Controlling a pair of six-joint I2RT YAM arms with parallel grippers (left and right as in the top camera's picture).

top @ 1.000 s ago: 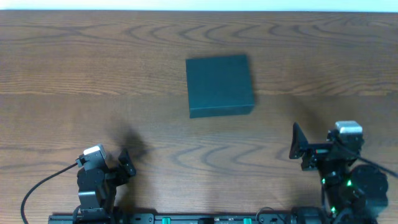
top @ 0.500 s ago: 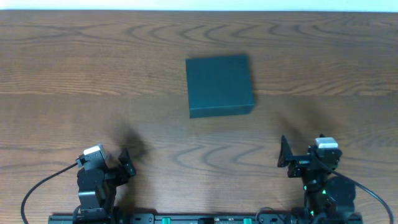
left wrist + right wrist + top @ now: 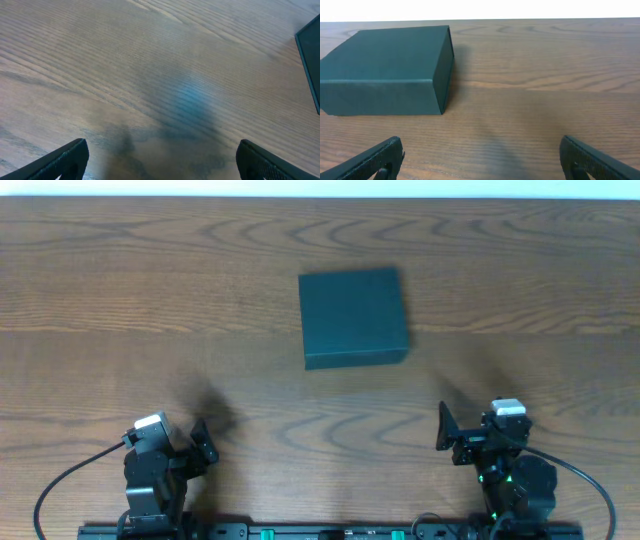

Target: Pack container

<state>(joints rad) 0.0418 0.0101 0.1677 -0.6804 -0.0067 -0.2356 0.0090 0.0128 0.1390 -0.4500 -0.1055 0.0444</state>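
The container (image 3: 354, 317) is a dark teal box with its lid shut, lying on the wooden table a little right of centre. It shows in the right wrist view (image 3: 385, 70) at the left, and its edge shows at the right border of the left wrist view (image 3: 311, 60). My left gripper (image 3: 200, 442) is open and empty at the front left, over bare wood (image 3: 160, 162). My right gripper (image 3: 445, 430) is open and empty at the front right, some way in front of the container (image 3: 480, 160).
The wooden table (image 3: 150, 300) spreads around the container. Its far edge (image 3: 320, 197) meets a white surface at the back. The arm bases and a black rail (image 3: 330, 532) stand along the front edge.
My right arm has come down at the front right, still to the right of the container. The left arm and the container have not moved.
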